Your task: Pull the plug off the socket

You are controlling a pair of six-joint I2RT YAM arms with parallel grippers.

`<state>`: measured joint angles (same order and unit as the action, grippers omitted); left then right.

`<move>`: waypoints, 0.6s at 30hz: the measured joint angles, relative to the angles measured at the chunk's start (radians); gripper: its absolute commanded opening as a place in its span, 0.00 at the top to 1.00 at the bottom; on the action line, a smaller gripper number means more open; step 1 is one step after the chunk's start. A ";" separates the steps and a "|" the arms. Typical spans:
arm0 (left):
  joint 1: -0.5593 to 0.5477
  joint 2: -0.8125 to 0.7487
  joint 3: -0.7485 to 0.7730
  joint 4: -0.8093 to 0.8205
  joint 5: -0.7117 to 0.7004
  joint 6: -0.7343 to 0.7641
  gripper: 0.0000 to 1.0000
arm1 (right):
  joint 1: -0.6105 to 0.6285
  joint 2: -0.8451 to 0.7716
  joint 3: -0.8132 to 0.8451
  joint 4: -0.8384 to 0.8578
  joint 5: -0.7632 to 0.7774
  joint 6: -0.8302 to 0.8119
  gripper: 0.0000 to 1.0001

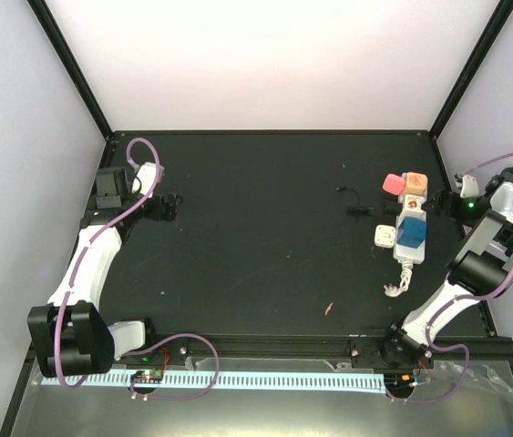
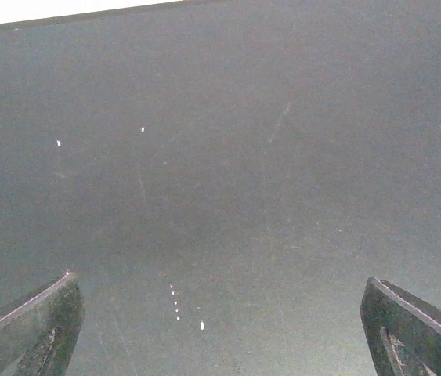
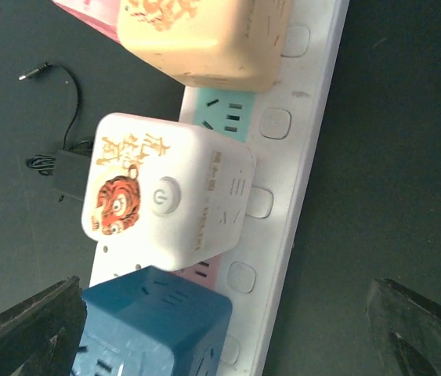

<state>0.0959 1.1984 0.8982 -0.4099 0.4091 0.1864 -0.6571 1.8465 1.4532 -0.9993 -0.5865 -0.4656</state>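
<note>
The socket, a long white power strip (image 1: 408,257) with a bundled white cord (image 1: 393,289), lies at the right of the black table. Three cube plugs sit in it in a row: cream (image 1: 415,182), white with a tiger print (image 1: 413,206) and blue (image 1: 411,233). In the right wrist view the strip (image 3: 283,196) carries the tiger cube (image 3: 165,192), the blue cube (image 3: 153,325) and the cream cube (image 3: 197,35). My right gripper (image 3: 222,313) is open above the strip, touching nothing; from above it (image 1: 454,202) sits just right of the cubes. My left gripper (image 1: 172,205) is open and empty at the far left.
A pink cube (image 1: 391,183) and a loose white cube adapter (image 1: 384,237) sit left of the strip. A small black adapter with a thin cable (image 1: 356,211) lies further left, also in the right wrist view (image 3: 71,172). The left wrist sees only bare table (image 2: 220,196).
</note>
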 measured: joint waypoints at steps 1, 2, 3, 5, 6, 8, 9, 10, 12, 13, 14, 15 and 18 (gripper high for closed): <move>0.000 -0.002 0.000 0.001 0.000 0.000 0.01 | 0.000 0.013 0.000 0.004 0.000 0.000 0.00; 0.000 -0.003 0.000 0.002 0.000 0.000 0.01 | 0.001 0.024 0.000 0.005 -0.001 0.000 0.00; 0.000 -0.003 0.000 0.001 0.000 0.000 0.01 | 0.001 0.039 0.000 0.005 -0.005 -0.001 0.00; 0.000 -0.003 0.000 0.001 0.000 0.000 0.01 | 0.001 0.071 0.000 0.004 -0.020 -0.001 0.00; 0.000 -0.003 0.000 0.001 0.000 0.000 0.01 | 0.001 0.091 0.000 0.003 -0.032 -0.001 0.00; 0.000 -0.003 0.000 0.001 0.000 0.000 0.01 | 0.003 0.117 0.000 -0.003 -0.056 0.000 0.00; 0.000 -0.003 0.000 0.000 0.000 0.000 0.01 | 0.006 0.130 0.000 -0.006 -0.070 0.000 0.00; 0.000 -0.003 0.000 0.001 0.000 0.000 0.01 | 0.008 0.139 0.000 -0.008 -0.082 0.002 0.00; 0.000 -0.003 0.000 0.000 0.000 0.000 0.01 | 0.015 0.149 0.000 -0.012 -0.105 0.005 0.00; 0.000 -0.003 0.000 0.000 0.000 -0.001 0.01 | 0.020 0.150 -0.001 -0.012 -0.115 0.008 0.00; 0.000 -0.003 0.000 0.000 0.000 -0.001 0.01 | 0.024 0.150 -0.001 -0.013 -0.126 0.008 0.00; 0.000 -0.003 0.000 0.000 0.000 -0.001 0.01 | 0.030 0.151 -0.001 -0.014 -0.136 0.010 0.00; 0.000 -0.003 0.000 0.000 0.000 -0.003 0.01 | 0.040 0.158 0.000 -0.023 -0.163 0.009 0.00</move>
<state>0.0959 1.1950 0.8982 -0.4095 0.4088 0.1833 -0.6170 2.0041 1.4536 -1.0225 -0.7498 -0.4568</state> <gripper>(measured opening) 0.988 0.999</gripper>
